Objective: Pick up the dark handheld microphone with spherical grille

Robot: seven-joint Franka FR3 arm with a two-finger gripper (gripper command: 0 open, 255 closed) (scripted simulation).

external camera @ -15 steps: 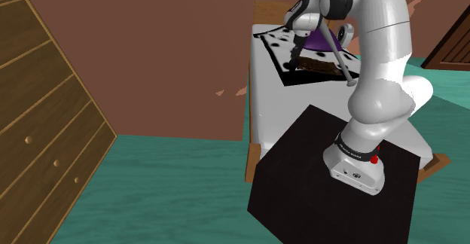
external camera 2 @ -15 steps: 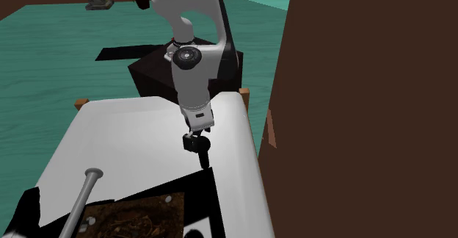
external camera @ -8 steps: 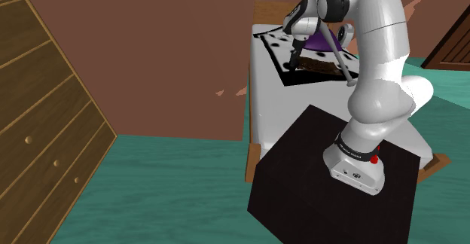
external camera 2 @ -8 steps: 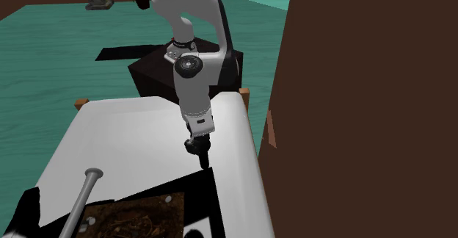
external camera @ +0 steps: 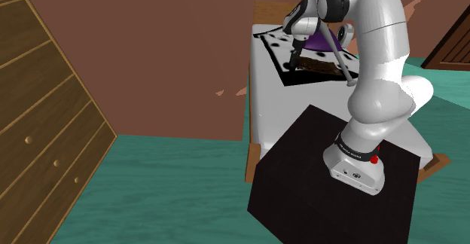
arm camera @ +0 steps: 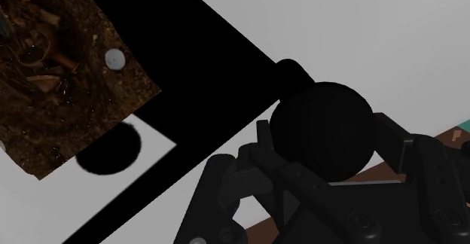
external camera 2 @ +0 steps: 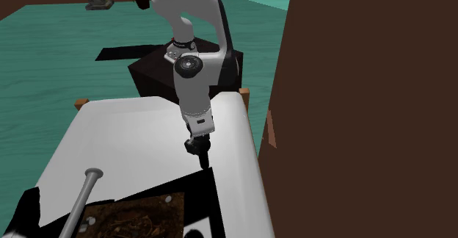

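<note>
Grasp: the gripper [arm camera: 324,156] looks pinched on the microphone [arm camera: 320,122], one finger at each side of its round black grille. It is black on black, so contact is my reading.
Why so: the ball is the widest part and stands proud of the surface. Closing on it from above likely gives the surest purchase.
Microphone's place: on the white table [external camera 2: 132,126], at the corner of the black-bordered mat [external camera 2: 139,218], which lies at 6 to 7 o'clock of the gripper in the second exterior view.
Arm: the white arm [external camera 2: 192,89] drops from 12 o'clock in that view, with the wrist nearly upright over the grille.
Edges: the table's rim runs just beside the gripper at 3 o'clock, and the brown wall [external camera 2: 352,89] rises close beyond it.
Open room: bare tabletop spreads from 8 to 11 o'clock. The grey rod [external camera 2: 82,196] lies well apart at 8 o'clock.
Judgement: a straight lift seems safest. Drifting toward 3 o'clock risks the wall, and the round grille could roll out of the pinch.
</note>
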